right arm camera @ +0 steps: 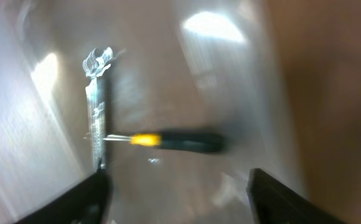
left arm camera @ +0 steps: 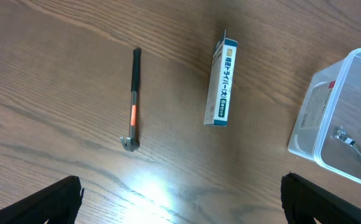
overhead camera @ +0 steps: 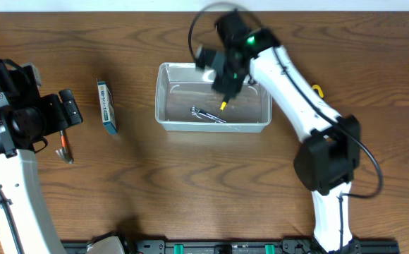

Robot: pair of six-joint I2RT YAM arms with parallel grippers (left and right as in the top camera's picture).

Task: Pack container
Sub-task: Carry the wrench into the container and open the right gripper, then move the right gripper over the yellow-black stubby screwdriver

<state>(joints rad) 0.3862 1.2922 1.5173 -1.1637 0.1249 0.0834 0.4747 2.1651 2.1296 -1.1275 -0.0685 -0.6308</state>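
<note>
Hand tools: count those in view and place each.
3: silver wrench and yellow-black screwdriver in the container; black-orange tool on the table. A half-hidden yellow object may be another.

Left wrist view, on the box (left arm camera: 221, 84): a column of dark Japanese characters runs down its white face. The katakana seem to read ドライバー, with a bracketed character after them. The small line on the blue end is too fine to read. The sticker (left arm camera: 322, 93) on the container (left arm camera: 308, 130) has a red mark and is illegible.
</note>
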